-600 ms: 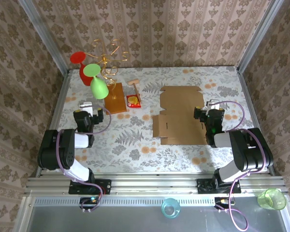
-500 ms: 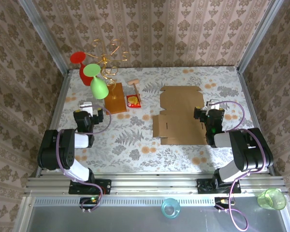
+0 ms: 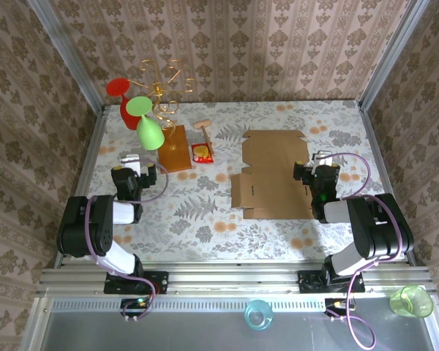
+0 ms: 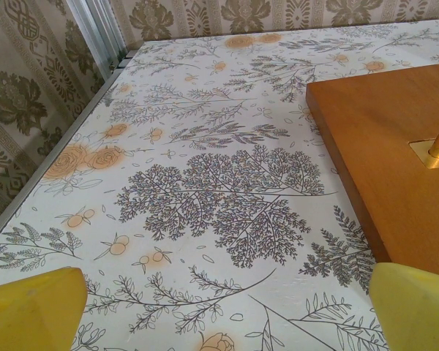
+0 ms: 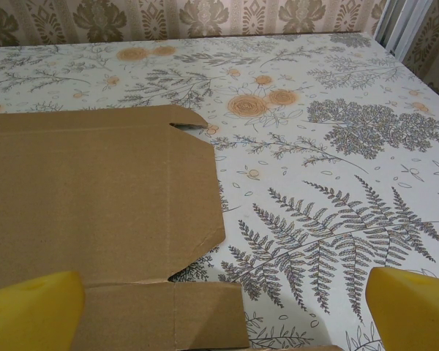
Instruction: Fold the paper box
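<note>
The paper box (image 3: pixel 272 175) lies flat and unfolded on the floral table, right of centre, as one brown die-cut sheet with flaps. My right gripper (image 3: pixel 324 156) hovers at its right edge, open. In the right wrist view the box (image 5: pixel 95 190) covers the left half. A small flap reaches in between my right gripper's (image 5: pixel 223 314) yellow fingertips (image 5: pixel 413 307), which stand wide apart with no grip on it. My left gripper (image 3: pixel 130 159) sits at the table's left side, far from the box. It (image 4: pixel 223 322) is open over bare tablecloth.
An orange-brown wooden board (image 3: pixel 176 149) with a gold wire stand (image 3: pixel 164 88) holds a red glass (image 3: pixel 124 102) and a green glass (image 3: pixel 148 124); the board's corner (image 4: pixel 395 161) lies just right of my left gripper. A red packet (image 3: pixel 203 152) lies beside it. Patterned walls enclose the table.
</note>
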### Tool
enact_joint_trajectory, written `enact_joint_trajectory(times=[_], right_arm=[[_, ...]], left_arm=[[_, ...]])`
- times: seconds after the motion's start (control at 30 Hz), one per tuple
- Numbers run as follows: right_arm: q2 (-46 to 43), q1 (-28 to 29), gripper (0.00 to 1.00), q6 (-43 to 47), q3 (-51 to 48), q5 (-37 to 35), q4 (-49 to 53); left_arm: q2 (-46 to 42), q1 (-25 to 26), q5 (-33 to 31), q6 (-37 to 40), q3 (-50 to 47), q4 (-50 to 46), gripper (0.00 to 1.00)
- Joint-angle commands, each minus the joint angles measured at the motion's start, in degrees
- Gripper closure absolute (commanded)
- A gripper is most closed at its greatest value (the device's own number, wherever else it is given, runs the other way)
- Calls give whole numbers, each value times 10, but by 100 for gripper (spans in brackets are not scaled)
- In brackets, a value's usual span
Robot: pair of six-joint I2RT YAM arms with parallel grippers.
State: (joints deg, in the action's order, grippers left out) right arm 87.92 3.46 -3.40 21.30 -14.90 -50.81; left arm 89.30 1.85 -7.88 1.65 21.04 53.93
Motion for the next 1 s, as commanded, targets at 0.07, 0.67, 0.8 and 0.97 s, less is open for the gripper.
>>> enact_joint_trajectory(times=[0.07, 0.67, 0.8, 0.97], right_arm=[[-3, -4, 0, -2, 8, 1, -4], [-31, 5, 0, 0, -48, -24, -86], [-30, 26, 0, 25, -55, -41, -111], [-251, 76, 0, 77, 76, -66, 223]], left_arm=[[-3, 0, 25, 15, 12, -13, 0], [-113, 137, -156, 119, -136, 202, 0], [-214, 297, -316, 207, -105, 142, 0], [-392, 313, -274, -201, 55, -409, 0]])
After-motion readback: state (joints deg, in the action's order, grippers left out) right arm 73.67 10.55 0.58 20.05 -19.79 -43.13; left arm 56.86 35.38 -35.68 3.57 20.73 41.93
